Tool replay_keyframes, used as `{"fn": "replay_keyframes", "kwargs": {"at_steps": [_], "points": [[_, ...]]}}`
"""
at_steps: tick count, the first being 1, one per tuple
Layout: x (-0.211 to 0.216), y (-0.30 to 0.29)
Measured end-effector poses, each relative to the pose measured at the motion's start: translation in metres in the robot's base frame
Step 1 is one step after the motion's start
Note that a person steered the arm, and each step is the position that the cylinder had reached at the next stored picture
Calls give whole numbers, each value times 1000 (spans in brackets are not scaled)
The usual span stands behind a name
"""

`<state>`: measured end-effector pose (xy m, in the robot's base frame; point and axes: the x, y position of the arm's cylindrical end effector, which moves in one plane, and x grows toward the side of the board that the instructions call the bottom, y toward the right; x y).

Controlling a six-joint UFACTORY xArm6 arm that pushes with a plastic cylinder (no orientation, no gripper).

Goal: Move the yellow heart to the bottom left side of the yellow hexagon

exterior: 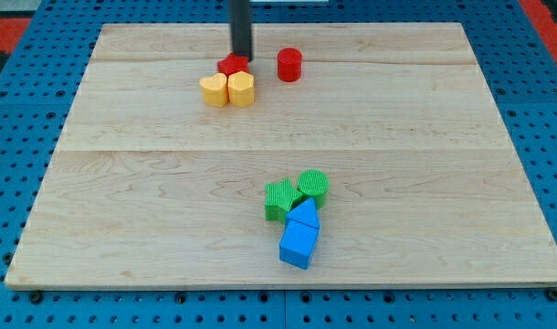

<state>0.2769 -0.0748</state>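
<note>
The arm has no jaws, only a dark rod; my tip (241,57) rests at the top edge of a small red block (231,65), just above the yellow heart (242,90). The yellow hexagon (214,90) touches the heart's right side. The push looks barely begun; next the tip must work round the heart and drive it down-left. The red and yellow ones are smooth pieces on pale wood.

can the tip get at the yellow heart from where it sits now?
Probably not directly. My tip sits at the top edge of a red block, which lies between it and the yellow heart. The yellow hexagon touches the heart's right. The heart's left and bottom sides look open.
</note>
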Motion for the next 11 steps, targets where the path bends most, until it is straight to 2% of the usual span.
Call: {"fn": "replay_keyframes", "kwargs": {"at_steps": [1,3,4,5,6,8,9,10,11], "points": [[20,9],[26,-65],[47,-60],[86,-41],[98,-46],[96,-56],[159,-60],[171,-36],[136,-3]]}}
